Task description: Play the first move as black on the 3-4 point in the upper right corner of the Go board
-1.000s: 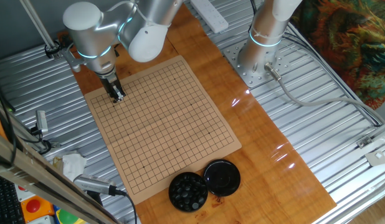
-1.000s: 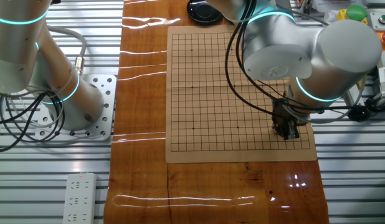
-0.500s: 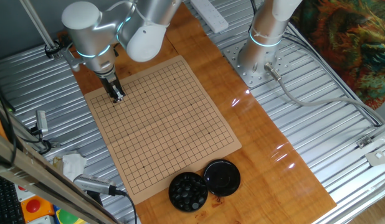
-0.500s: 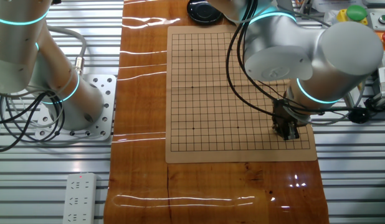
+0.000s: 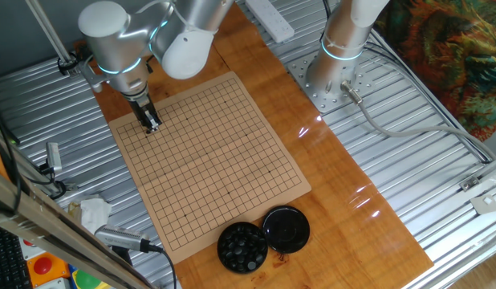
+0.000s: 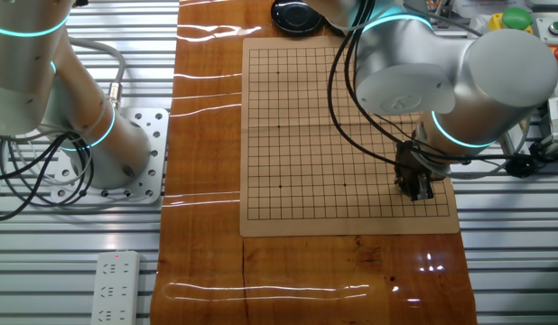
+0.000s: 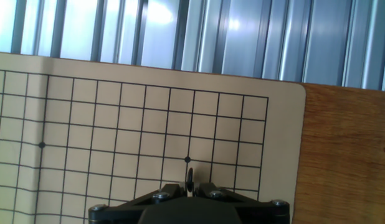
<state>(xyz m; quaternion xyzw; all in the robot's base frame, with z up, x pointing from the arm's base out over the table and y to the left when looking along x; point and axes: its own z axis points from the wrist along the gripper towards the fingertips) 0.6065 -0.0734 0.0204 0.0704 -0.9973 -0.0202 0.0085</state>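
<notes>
The dark two-finger pincer (image 7: 189,182) points straight down at a corner region of the board; in the hand view its jaws stand almost together, pinching on edge the tiny glossy black stone (image 7: 190,178). The stone sits in the narrow slit between the tips, just below the board's star dot in that view; whether it touches the surface cannot be told. From one fixed view the pincer (image 5: 152,124) shows only as a short black stub under the arm's wrist, stone hidden; the same from the other side (image 6: 417,186).

The flat square tan Go board (image 5: 232,152), matte, with rounded corners and a fine black grid, lies on a glossy reddish-brown wooden tabletop strip (image 5: 344,201) that throws bright reflections. Ribbed silver aluminium decking (image 5: 441,185) flanks the wood on both sides.

The bulky silver arm with cyan light rings (image 5: 132,40) leans over the board's far left corner and covers part of it in the other fixed view.

At the near edge of the board stand a round black bowl heaped with dark stones (image 5: 242,246) and, touching it on the right, a flat round black lid (image 5: 286,229). A white power strip (image 6: 116,288) lies on the decking.
</notes>
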